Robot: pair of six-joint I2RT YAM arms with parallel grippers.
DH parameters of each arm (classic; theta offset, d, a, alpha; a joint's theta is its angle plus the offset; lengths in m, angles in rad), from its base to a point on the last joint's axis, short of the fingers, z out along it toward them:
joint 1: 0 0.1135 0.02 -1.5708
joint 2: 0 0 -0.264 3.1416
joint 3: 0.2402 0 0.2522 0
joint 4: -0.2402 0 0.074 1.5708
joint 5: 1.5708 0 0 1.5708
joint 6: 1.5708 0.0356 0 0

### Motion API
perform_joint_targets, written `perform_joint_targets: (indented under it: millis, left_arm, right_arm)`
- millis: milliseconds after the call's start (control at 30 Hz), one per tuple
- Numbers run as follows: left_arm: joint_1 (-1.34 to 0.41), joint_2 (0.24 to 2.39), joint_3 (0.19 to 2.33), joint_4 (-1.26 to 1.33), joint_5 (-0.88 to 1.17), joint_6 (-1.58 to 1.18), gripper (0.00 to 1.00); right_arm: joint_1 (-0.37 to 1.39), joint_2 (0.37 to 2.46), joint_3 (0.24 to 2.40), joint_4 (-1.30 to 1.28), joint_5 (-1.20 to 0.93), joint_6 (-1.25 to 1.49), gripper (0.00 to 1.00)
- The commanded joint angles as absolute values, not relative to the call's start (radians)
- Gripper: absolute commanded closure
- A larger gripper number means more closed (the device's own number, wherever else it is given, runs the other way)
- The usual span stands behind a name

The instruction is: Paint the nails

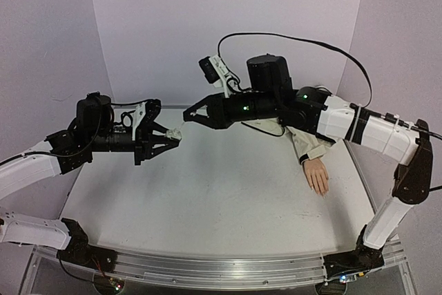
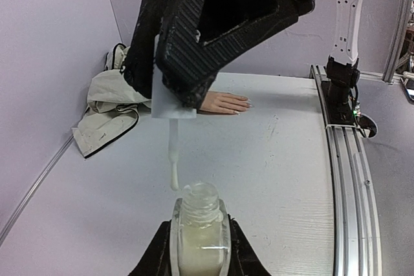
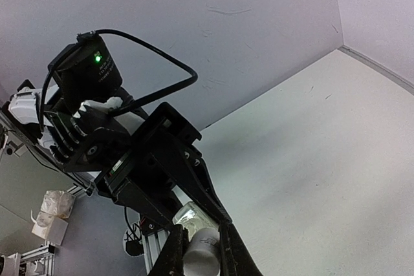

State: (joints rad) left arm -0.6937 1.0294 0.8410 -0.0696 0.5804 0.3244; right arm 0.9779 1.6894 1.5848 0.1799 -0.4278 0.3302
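My left gripper (image 1: 168,140) is shut on a small clear bottle of whitish polish (image 2: 200,240), uncapped, held above the table. My right gripper (image 1: 186,117) is shut on the bottle's white cap (image 2: 172,104). The cap's thin brush (image 2: 173,159) hangs down, its tip just outside the left rim of the bottle's mouth. In the right wrist view the cap (image 3: 206,255) sits between my fingers with the bottle (image 3: 189,214) right behind it. The peach mannequin hand (image 1: 318,174) lies flat at the right, fingers pointing to the near edge, with its beige sleeve (image 1: 306,146). Its nails are too small to make out.
The right arm's black body (image 1: 269,101) hangs over the sleeve, with a black cable looping above it. The mannequin hand (image 2: 224,103) and crumpled sleeve (image 2: 111,106) lie beyond the bottle in the left wrist view. A metal rail (image 1: 207,267) runs along the table's near edge.
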Motion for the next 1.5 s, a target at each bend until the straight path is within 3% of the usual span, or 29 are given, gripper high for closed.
perform_joint_targets:
  millis: [0,1467]
  left_arm:
    - [-0.692,1.032,0.849,-0.012,0.58,0.333,1.0]
    - [-0.692,1.025,0.847,-0.014,0.577,0.333,1.0]
  right_arm:
    - [0.985,1.635,1.598,0.233,-0.44,0.313,1.0]
    - [0.994,1.673,1.578,0.27,-0.454,0.329,1.0]
